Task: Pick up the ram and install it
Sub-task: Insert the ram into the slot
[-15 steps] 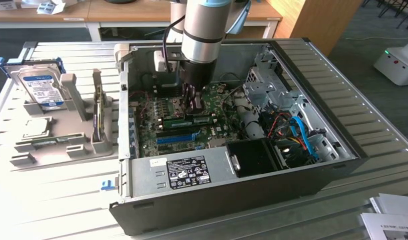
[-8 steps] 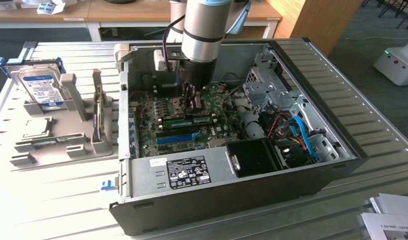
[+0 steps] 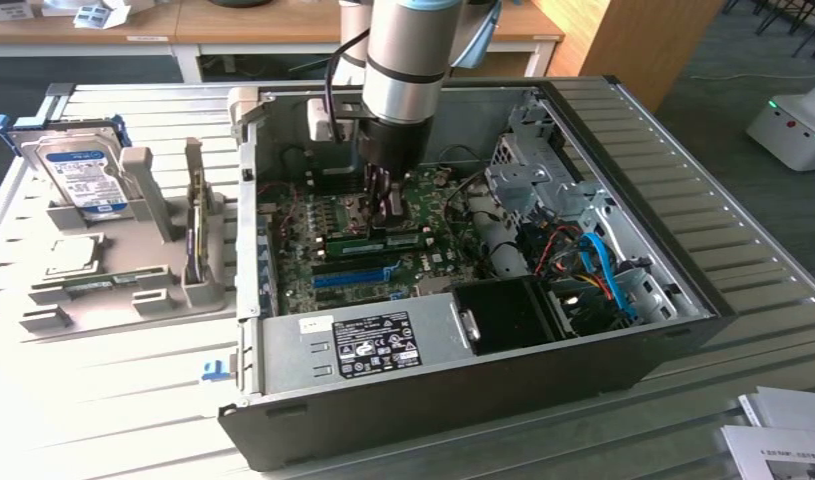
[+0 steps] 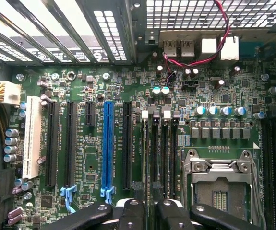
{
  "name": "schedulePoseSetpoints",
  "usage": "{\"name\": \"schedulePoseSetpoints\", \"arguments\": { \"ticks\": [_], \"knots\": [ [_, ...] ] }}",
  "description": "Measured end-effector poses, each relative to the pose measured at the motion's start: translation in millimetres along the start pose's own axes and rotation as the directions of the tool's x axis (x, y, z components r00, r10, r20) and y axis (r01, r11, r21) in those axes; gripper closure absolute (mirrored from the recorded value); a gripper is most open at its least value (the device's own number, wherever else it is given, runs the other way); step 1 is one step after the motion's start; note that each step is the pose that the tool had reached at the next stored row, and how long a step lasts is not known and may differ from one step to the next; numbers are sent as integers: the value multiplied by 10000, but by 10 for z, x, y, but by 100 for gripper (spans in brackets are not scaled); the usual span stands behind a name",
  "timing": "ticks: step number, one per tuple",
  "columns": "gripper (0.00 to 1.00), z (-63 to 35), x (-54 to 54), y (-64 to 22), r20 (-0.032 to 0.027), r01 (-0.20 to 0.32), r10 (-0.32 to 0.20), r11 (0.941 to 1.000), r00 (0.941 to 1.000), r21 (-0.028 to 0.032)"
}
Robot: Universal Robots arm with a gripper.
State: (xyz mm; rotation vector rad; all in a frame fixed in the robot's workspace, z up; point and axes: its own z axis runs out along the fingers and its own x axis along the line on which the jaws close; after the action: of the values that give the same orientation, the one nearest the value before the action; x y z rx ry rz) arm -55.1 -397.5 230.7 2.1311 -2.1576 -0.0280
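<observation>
Tool (image 3: 386, 212) above ram (image 3: 370, 242); white label (image 3: 378, 345) illegible

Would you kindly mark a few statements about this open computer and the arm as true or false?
1. The gripper hangs inside the open computer case, above the motherboard. True.
2. The long blue slot holds a card. False: it is empty.
3. The hard drive lies inside the case. False: it stands in the grey holder outside the case, on the exterior view's left.
4. The table under the case has a ribbed surface. True.
</observation>
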Motion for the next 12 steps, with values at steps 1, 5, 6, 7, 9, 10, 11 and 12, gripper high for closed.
{"name": "schedulePoseSetpoints", "arguments": {
  "ticks": [1, 5, 6, 7, 9, 10, 11, 12],
  "knots": [
    [81, -10, 0, 1, 3, 0, 0, 10000, 10000, 1],
    [81, -55, 3, 5, 4, 0, 0, 10000, 10000, 1],
    [81, -63, 3, 5, 5, 0, 0, 10000, 10000, 1],
    [81, -70, 4, 6, 5, 0, 0, 10000, 10000, 1],
    [81, -82, 5, 7, 4, 0, 0, 10000, 10000, 1],
    [81, -87, 5, 8, 4, 0, 0, 10000, 10000, 1],
    [81, -91, 5, 8, 5, 0, 0, 10000, 10000, 2],
    [81, -94, 5, 8, 5, 0, 0, 10000, 10000, 1]
  ]
}}
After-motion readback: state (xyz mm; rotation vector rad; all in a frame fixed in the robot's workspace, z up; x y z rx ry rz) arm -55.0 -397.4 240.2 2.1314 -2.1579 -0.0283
